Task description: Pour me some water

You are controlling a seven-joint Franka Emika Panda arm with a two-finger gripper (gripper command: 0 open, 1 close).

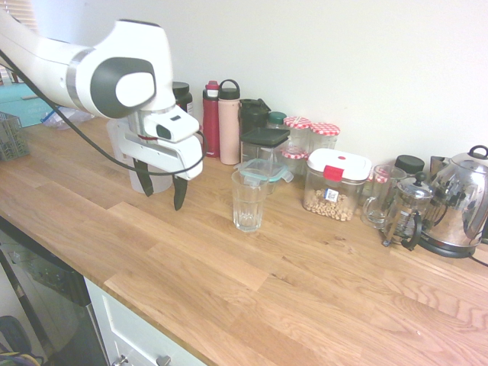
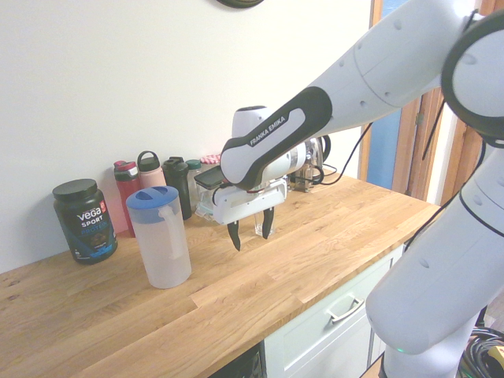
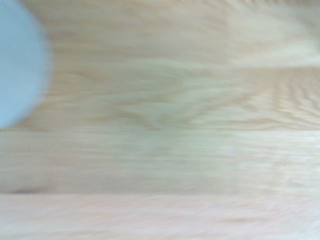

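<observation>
Bright even daylight, soft shadows; wrist view heavily blurred; exterior views sharp.

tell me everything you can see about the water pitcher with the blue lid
The water pitcher is a tall, frosted translucent plastic jug with a blue lid and a small spout facing right in the second exterior view. It stands upright on the wooden countertop, lid on, just in front of the black Vega tub and the bottles. How full it is cannot be told. Nothing grips it; the open gripper hangs beside it, apart.
</observation>
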